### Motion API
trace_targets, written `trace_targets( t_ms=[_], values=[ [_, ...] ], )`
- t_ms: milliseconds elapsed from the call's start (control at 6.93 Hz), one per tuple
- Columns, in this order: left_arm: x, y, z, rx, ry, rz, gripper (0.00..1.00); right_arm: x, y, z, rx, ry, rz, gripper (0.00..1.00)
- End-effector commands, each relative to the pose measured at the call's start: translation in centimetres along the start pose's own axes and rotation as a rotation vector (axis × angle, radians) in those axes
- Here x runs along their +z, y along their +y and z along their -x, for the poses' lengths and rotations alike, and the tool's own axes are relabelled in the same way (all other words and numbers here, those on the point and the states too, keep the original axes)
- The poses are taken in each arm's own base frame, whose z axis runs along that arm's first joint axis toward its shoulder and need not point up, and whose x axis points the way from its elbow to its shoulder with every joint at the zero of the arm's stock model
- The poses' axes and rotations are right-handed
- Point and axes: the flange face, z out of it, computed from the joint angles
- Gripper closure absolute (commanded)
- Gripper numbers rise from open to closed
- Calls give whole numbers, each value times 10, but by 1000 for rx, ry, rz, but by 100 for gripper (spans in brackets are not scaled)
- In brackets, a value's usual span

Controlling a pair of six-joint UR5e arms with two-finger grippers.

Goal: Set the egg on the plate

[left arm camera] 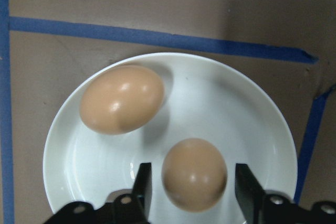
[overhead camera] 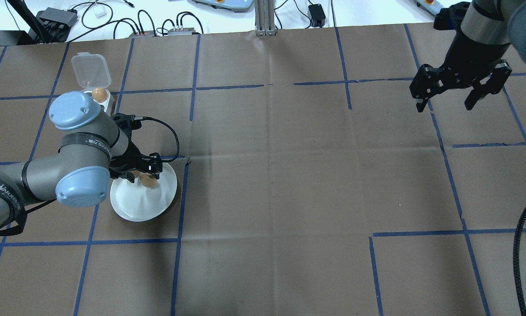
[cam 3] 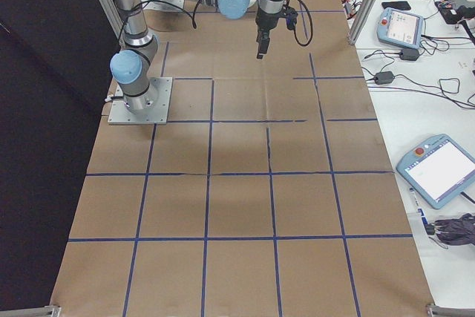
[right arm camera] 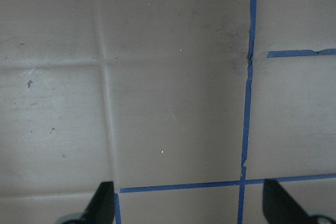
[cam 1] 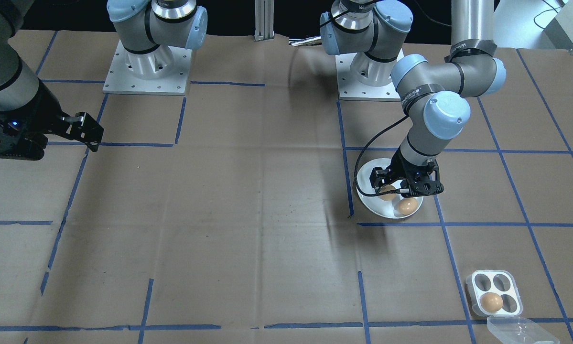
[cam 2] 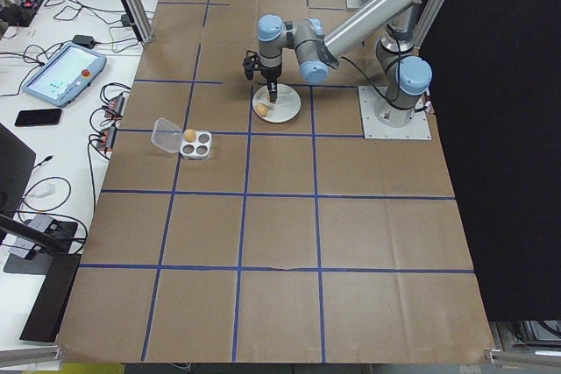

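- Left gripper point(left arm camera: 189, 192) low in frame — fingers slightly parted, flanking brown egg point(left arm camera: 194, 174) on white plate point(left arm camera: 252, 114).
- Rise straight up, avoiding the second egg point(left arm camera: 122, 106) upper left.
- Right gripper point(overhead camera: 458, 90) — wide open, empty.

A clear plastic four-cup egg tray point(cam 1: 494, 293) sits on the brown paper-covered surface point(cam 1: 267, 215), its hinged lid point(cam 1: 520, 331) lying open beside it. Blue tape lines point(cam 1: 171, 327) mark a grid across the surface. Beyond the surface's edge lie black cables point(overhead camera: 113, 19) and teach pendants point(cam 3: 438, 168).
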Motion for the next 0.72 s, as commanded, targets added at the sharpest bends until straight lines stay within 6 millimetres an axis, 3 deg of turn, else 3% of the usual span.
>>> trace_targets(
  t_ms=[0,289,433,577],
  values=[
    [-42,-19,3,1,-10,-60,0,0,0,0,0,0,0,0],
    [-119,-50,7,-2,-12,12,0,0,0,0,0,0,0,0],
    [-137,-68,15,-15,-8,23,0,0,0,0,0,0,-1,0],
    [-138,-84,21,-29,-11,6,0,0,0,0,0,0,-1,0]
  ],
)
